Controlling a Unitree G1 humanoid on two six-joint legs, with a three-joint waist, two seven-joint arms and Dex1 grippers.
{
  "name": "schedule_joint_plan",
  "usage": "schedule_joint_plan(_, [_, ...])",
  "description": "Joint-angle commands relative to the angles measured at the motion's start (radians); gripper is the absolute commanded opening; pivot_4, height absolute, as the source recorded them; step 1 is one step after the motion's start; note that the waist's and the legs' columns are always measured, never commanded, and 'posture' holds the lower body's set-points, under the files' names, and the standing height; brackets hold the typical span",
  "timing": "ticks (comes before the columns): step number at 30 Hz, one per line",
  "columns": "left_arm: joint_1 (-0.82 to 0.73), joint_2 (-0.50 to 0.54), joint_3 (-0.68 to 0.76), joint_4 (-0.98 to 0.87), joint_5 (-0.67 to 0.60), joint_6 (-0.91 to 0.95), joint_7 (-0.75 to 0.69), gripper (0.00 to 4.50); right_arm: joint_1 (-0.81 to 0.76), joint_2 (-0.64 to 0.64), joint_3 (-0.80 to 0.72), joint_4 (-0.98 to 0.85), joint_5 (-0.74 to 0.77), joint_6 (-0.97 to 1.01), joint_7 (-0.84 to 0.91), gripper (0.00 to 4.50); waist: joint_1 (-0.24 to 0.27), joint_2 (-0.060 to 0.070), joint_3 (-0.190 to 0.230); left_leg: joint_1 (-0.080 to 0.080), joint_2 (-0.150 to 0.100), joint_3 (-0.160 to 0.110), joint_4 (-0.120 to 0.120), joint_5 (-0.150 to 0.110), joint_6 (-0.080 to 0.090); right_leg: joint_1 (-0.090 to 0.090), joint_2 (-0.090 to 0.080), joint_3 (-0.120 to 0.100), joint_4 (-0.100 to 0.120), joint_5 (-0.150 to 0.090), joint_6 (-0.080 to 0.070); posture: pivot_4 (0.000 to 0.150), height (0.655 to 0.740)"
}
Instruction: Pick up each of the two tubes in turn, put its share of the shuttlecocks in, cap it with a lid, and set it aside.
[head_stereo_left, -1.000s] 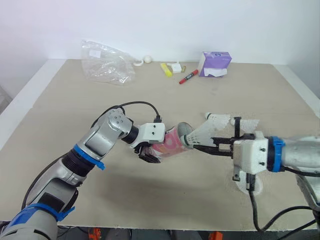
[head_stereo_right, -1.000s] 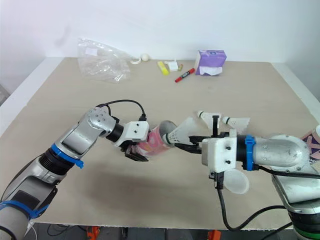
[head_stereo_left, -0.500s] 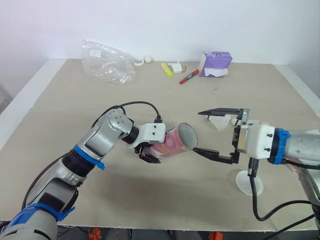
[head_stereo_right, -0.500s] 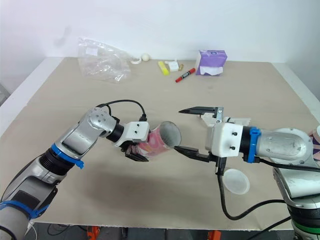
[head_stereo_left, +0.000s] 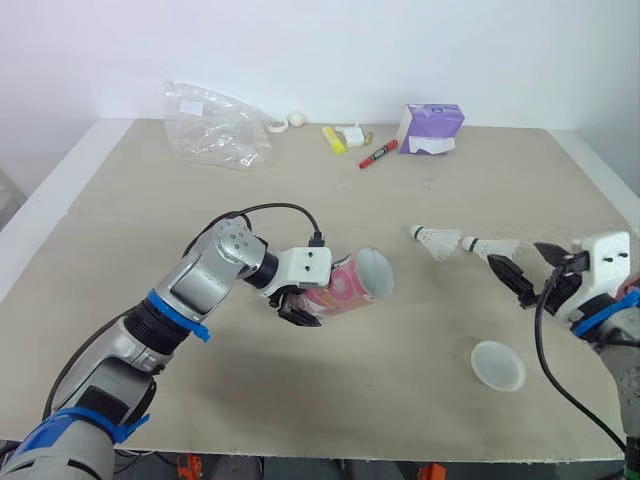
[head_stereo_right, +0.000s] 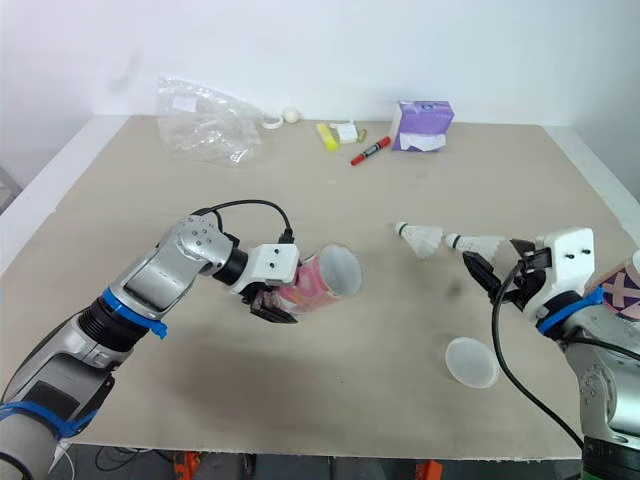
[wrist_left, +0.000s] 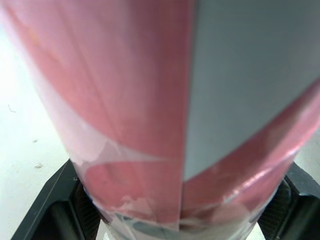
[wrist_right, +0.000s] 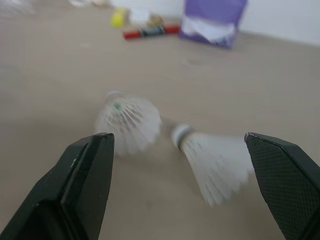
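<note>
My left gripper (head_stereo_left: 300, 305) is shut on a pink tube (head_stereo_left: 345, 285), held tilted a little above the table with its open mouth facing right. In the left wrist view the tube (wrist_left: 150, 100) sits between both black fingers (wrist_left: 50, 210). Two white shuttlecocks (head_stereo_left: 437, 241) (head_stereo_left: 497, 246) lie on the table at the right. My right gripper (head_stereo_left: 530, 268) stands open just right of them, empty. In the right wrist view the shuttlecocks (wrist_right: 129, 122) (wrist_right: 215, 160) lie ahead between its spread fingers (wrist_right: 85, 185). A round translucent lid (head_stereo_left: 497, 364) lies near the front right.
A second pink patterned tube (head_stereo_right: 622, 290) shows at the far right edge. At the back of the table lie a crumpled plastic bag (head_stereo_left: 213, 125), a yellow item (head_stereo_left: 332, 139), a red marker (head_stereo_left: 377, 154) and a purple box (head_stereo_left: 430, 128).
My right gripper was shut on a shuttlecock at the tube's mouth; it has opened and drawn back right beside the two lying shuttlecocks. That shuttlecock is out of sight. The left arm held still.
</note>
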Motion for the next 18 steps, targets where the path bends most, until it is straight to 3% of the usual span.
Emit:
schedule_joint_plan(1, [0.015,-0.003,-0.023,-0.019,0.005,0.003,0.007,3.59,-0.019,-0.008,-0.003,0.019,-0.010,-0.017,0.001,4.47,-0.001,0.000,0.000,0.000,0.000,0.000,0.000,0.000,0.000,0.000,0.000,0.000,0.000,0.000,0.000,0.150,0.7400])
schedule_joint_plan(18, [0.028,0.013,-0.014,-0.050,-0.002,0.033,0.024,3.59,-0.198,0.015,0.149,0.236,-0.072,-0.001,0.011,4.47,-0.005,0.000,0.000,0.000,0.000,0.000,0.000,0.000,0.000,0.000,0.000,0.000,0.000,0.001,0.002,0.150,0.7400])
